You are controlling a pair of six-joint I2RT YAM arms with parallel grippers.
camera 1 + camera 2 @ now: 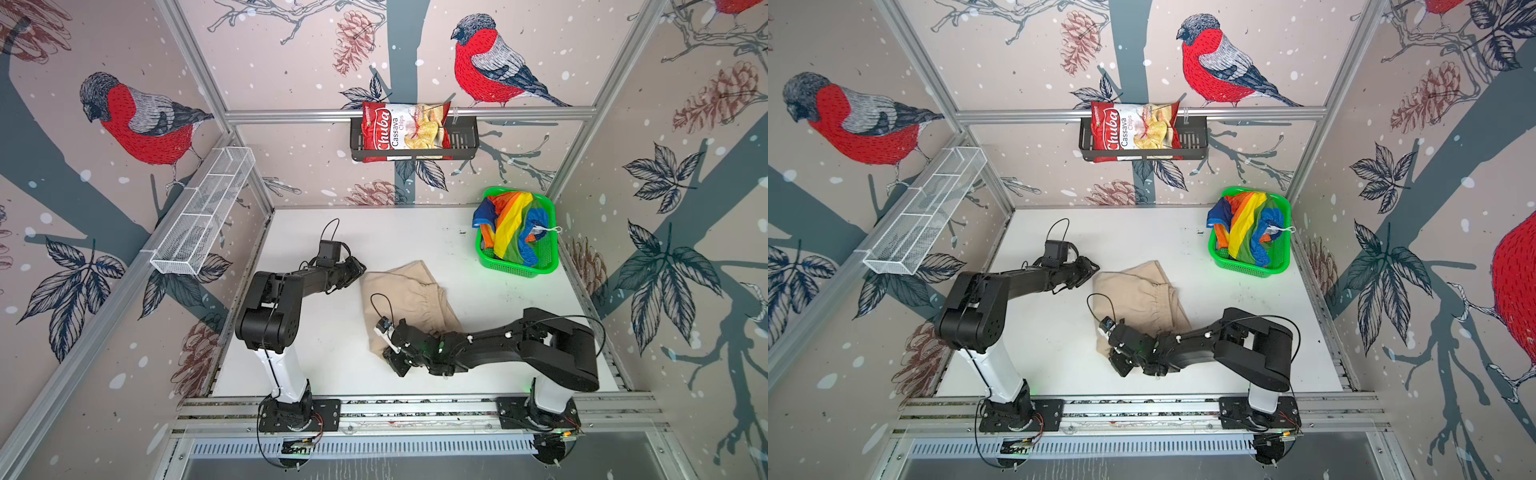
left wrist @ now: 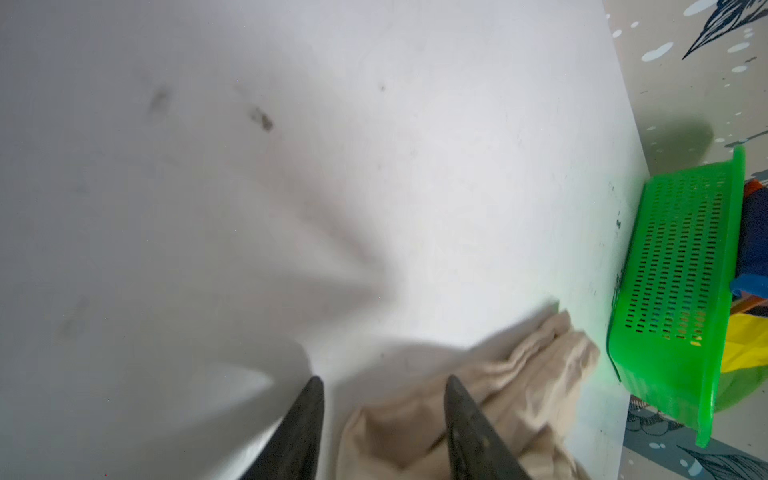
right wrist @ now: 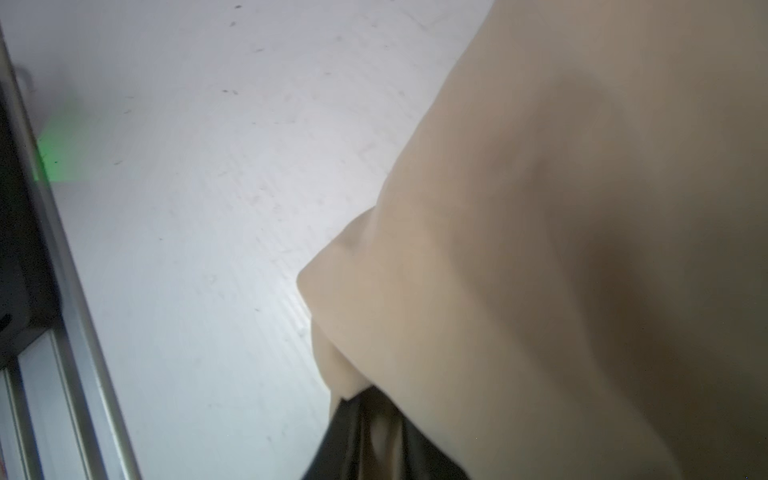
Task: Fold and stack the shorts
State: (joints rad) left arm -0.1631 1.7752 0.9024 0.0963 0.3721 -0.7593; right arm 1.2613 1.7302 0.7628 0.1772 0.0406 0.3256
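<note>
The beige shorts (image 1: 411,295) (image 1: 1142,295) lie partly folded on the middle of the white table (image 1: 415,237). My left gripper (image 1: 359,270) (image 2: 384,380) is open at their far left corner, and a cloth corner (image 2: 519,386) lies between its fingers. At the near left corner my right gripper (image 1: 392,361) (image 3: 374,419) is opening to release the beige shorts (image 3: 582,208), which drape over it and hide most of its fingers. The rainbow shorts (image 1: 509,226) (image 1: 1246,226) sit crumpled in the green basket (image 1: 519,270) at the far right.
A black wall basket (image 1: 461,141) on the back wall holds a chips bag (image 1: 405,131). A white wire shelf (image 1: 203,216) juts from the left wall. An aluminium rail (image 1: 415,409) runs along the table's front edge.
</note>
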